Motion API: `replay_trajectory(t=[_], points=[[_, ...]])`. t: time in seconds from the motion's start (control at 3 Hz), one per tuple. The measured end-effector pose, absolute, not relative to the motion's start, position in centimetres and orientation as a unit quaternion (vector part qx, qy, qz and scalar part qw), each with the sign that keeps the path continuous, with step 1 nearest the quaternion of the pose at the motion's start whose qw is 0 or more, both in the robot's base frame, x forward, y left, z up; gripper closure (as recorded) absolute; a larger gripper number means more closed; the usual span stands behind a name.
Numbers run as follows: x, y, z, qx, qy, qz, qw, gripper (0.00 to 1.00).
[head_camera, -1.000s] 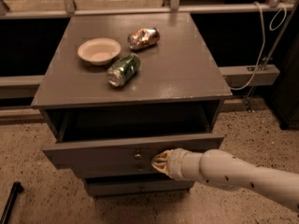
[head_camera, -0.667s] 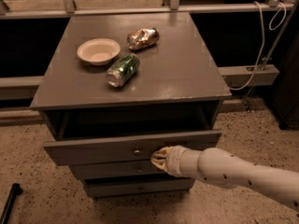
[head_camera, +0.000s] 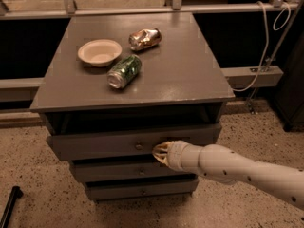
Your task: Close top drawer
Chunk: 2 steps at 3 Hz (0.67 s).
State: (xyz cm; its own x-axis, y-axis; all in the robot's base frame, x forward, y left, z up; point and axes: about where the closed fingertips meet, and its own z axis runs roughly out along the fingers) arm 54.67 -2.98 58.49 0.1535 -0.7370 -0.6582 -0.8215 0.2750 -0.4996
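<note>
Pale at its tip, the tool (head_camera: 159, 153) sits against the front of the top drawer (head_camera: 95, 145), just right of the small round knob (head_camera: 138, 146) and seemingly touching the panel, though the contact itself is hard to make out. The tool is closed. Its cream arm (head_camera: 237, 169) comes in from the lower right corner.

The top drawer stands partly out of the grey cabinet (head_camera: 216, 114), its front forward of the frame, with a dark gap showing above it under the surface (head_camera: 190, 75). Below it are two similar drawer fronts, the middle drawer (head_camera: 109, 171) and the bottom drawer (head_camera: 142, 190), both set further back.

On the surface lie a shallow beige bowl (head_camera: 99, 52), a green can (head_camera: 124, 71) on its side just beside it, and a crushed coppery can (head_camera: 145, 38) behind, near the back. A white cable (head_camera: 266, 46) hangs at the right, above the speckled floor (head_camera: 28, 175).
</note>
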Motion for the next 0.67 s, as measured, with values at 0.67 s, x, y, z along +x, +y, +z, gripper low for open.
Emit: replay_trajectory(t=[0.67], points=[[56.83,-2.89,59.30,-0.600,0.639,0.026,0.482,1.00]])
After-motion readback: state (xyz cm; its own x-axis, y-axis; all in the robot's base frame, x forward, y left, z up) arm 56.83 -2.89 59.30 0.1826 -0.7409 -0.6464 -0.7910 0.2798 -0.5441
